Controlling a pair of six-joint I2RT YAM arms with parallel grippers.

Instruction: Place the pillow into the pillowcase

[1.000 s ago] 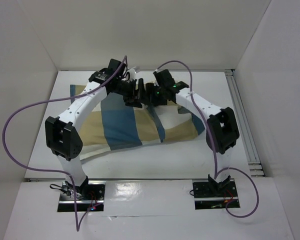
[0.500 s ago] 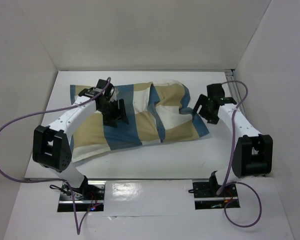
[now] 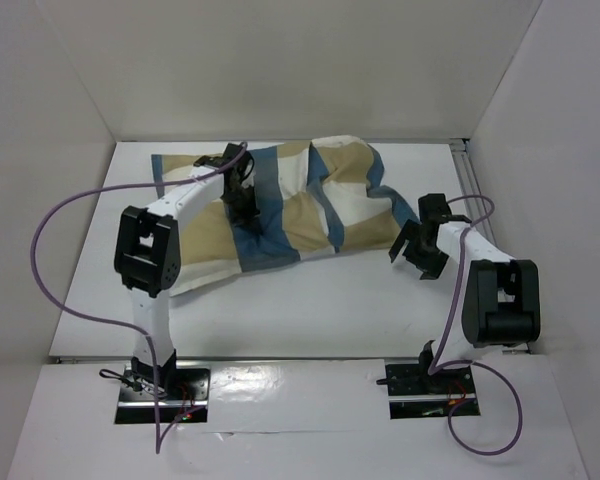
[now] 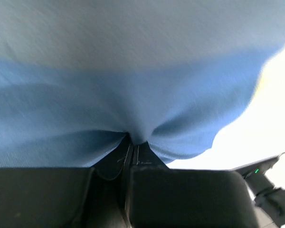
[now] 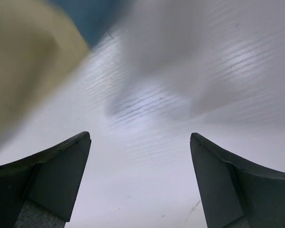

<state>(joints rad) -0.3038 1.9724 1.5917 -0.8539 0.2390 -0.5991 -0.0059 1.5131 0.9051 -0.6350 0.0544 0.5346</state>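
Top camera looks down from behind the arm bases; each wrist camera peers closely past its fingers, the pillowcase beyond them shared by all.

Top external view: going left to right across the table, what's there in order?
Purple cable loop → blue, tan and cream checked fabric pillowcase → open right gripper → aluminium rail.

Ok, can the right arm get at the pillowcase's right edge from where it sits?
Probably yes: the right gripper hangs open just beside that edge of the pillowcase, with only bare table between them.
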